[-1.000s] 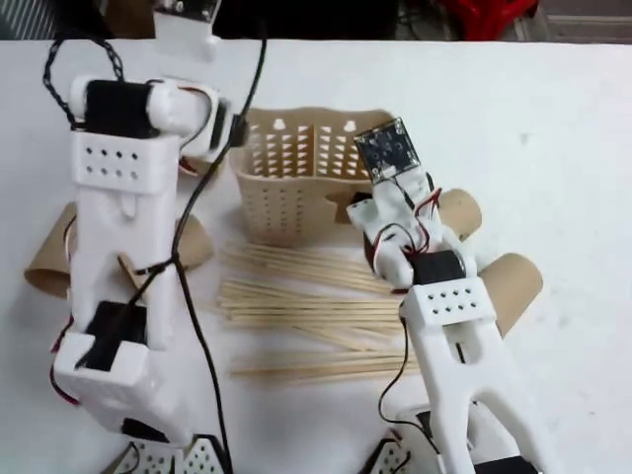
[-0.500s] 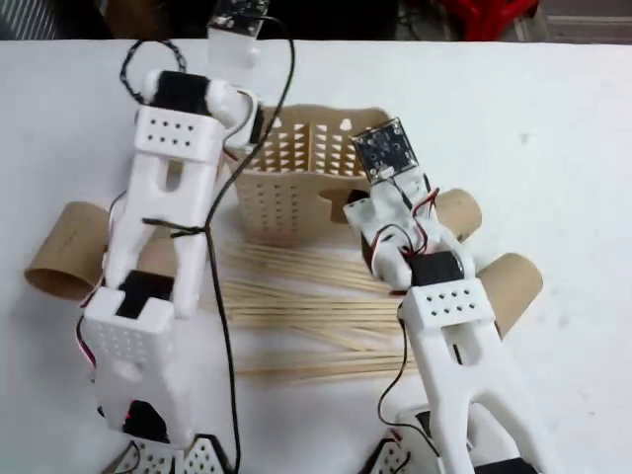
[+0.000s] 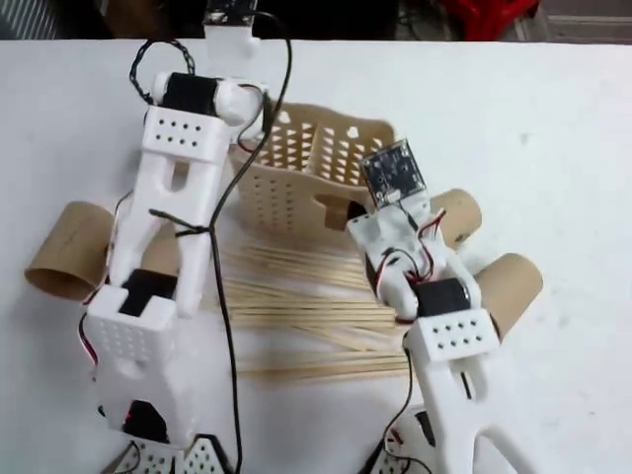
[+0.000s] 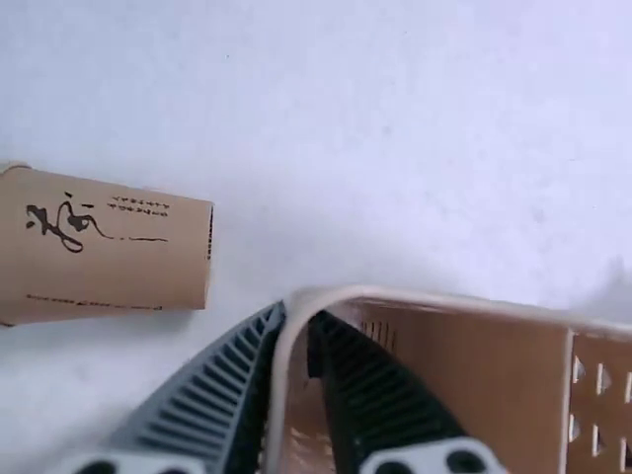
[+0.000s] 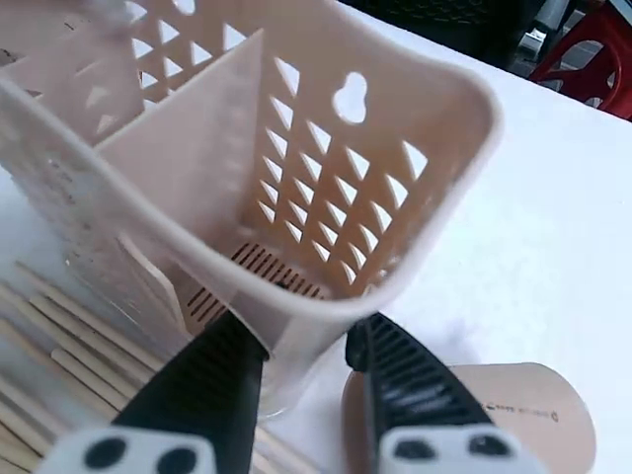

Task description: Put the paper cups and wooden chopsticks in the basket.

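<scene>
Gripping the basket [image 3: 296,193] from two sides, both arms stand at its rim. The left gripper [image 4: 296,318] is closed on the wall at the basket's 10 o'clock corner, with one finger inside and one outside. The right gripper [image 5: 304,336] has the 5 o'clock corner between its fingers, both outside the basket. The wooden chopsticks [image 3: 306,306] lie loose on the table [image 3: 553,128] at 6 o'clock from the basket. One paper cup [image 3: 61,253] lies on its side at 8 o'clock, a second paper cup [image 3: 462,209] at 3 o'clock, and a third paper cup [image 3: 512,284] at 4 o'clock.
</scene>
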You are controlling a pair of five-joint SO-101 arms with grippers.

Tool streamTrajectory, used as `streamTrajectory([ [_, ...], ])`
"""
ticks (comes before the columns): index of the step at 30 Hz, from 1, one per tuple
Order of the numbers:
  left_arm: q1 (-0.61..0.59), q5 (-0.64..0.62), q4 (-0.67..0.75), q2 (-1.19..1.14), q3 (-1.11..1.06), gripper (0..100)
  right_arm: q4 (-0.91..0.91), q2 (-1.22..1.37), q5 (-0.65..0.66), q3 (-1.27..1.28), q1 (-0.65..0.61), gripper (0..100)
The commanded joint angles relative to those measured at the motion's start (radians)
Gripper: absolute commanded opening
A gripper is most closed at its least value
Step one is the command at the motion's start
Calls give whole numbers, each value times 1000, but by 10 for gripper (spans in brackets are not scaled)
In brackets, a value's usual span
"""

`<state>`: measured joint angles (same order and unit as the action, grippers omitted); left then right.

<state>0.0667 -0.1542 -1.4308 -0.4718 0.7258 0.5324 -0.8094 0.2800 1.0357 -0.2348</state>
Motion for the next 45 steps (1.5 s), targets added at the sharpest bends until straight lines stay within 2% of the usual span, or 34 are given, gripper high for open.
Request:
streamTrajectory([
  [1, -22, -92, 71, 4, 14, 24, 38, -101, 9, 51, 2, 59],
  [5, -15, -141, 72, 4, 15, 24, 28, -206, 14, 109, -25, 74],
  [8, -13, -144, 78, 4, 15, 24, -28, -252, 15, 155, -48, 183],
  [11, -19, -178, 78, 4, 14, 24, -160, -254, 15, 226, -70, 284],
  [13, -21, -184, 80, 4, 14, 24, -246, -245, 15, 270, -87, 262],
  [18, -19, -187, 127, 2, 6, 24, -387, -243, 15, 348, -101, 130],
  [22, -28, -226, 153, 2, 8, 24, -390, -294, 15, 396, -97, 136],
  [29, -31, -298, 170, -48, 17, 24, -278, -495, 8, 460, -113, 300],
  [32, -24, -324, 167, -77, 26, 24, -271, -562, 15, 502, -136, 330],
  [37, -21, -319, 84, -127, 153, 24, -269, -639, 11, 525, -105, 325],
  [40, -5, -272, 8, -157, 244, 24, -255, -662, 14, 512, -38, 265],
  [43, -5, -258, -80, -180, 338, 24, -73, -653, 15, 397, 45, 183],
  [45, -5, -227, -132, -193, 404, 24, 76, -630, 17, 279, 85, 162],
])
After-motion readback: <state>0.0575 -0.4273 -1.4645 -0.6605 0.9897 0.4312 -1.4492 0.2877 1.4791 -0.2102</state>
